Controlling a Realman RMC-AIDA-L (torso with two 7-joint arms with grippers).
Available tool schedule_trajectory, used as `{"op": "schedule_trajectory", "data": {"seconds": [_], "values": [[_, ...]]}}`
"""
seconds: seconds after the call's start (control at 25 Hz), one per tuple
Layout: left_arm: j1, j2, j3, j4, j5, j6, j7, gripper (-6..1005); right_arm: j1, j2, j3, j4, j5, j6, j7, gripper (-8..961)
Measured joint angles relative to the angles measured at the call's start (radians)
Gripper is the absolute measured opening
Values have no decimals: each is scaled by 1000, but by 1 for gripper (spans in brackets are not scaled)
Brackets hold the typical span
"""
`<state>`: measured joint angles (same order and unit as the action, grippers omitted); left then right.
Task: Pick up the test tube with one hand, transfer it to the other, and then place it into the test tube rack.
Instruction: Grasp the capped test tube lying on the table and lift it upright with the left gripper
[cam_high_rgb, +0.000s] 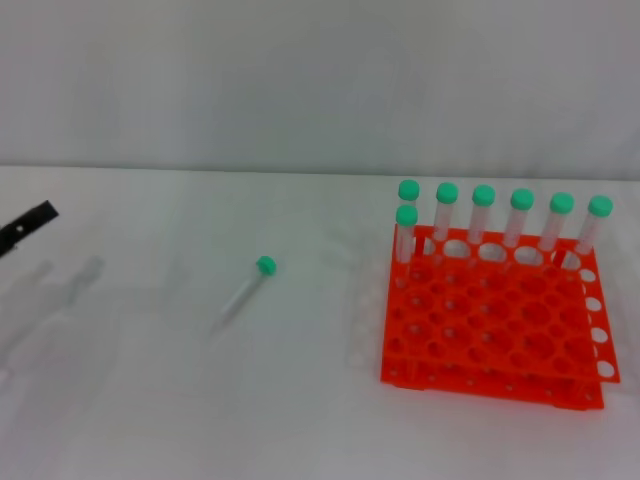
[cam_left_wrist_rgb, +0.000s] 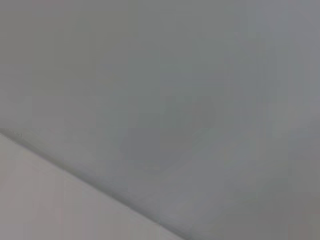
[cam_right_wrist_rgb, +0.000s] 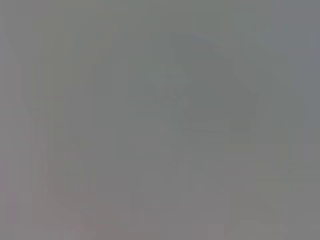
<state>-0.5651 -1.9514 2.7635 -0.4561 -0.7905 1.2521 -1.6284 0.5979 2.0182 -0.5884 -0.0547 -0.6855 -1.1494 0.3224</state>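
Observation:
A clear test tube (cam_high_rgb: 243, 291) with a green cap lies flat on the white table, left of centre, cap pointing to the back right. The orange test tube rack (cam_high_rgb: 500, 320) stands at the right, with several green-capped tubes (cam_high_rgb: 483, 213) upright along its back row and one in the second row at the left. Only a black fingertip of my left gripper (cam_high_rgb: 27, 224) shows at the far left edge of the head view, well away from the lying tube. My right gripper is out of view. Both wrist views show only plain grey surfaces.
The white table (cam_high_rgb: 150, 400) meets a grey wall at the back. Faint shadows of the left gripper fall on the table at the left.

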Motion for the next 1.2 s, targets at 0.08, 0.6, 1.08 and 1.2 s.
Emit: {"op": "schedule_trajectory", "data": {"seconds": [0.08,0.6,1.08,1.2], "values": [[-23,3,74,-99,21,36,-122,866,1,1,0,-6,0,1,0,872],[-282,117,85,-554,645,402,-593,865,14,0,7,-11,1,29,0,872],[-516,157,85,-483,1074,389,-636,863,33,-1,7,-13,3,38,0,873],[-564,176,85,-370,1138,350,-635,863,33,1,5,-11,3,38,0,873]]}}
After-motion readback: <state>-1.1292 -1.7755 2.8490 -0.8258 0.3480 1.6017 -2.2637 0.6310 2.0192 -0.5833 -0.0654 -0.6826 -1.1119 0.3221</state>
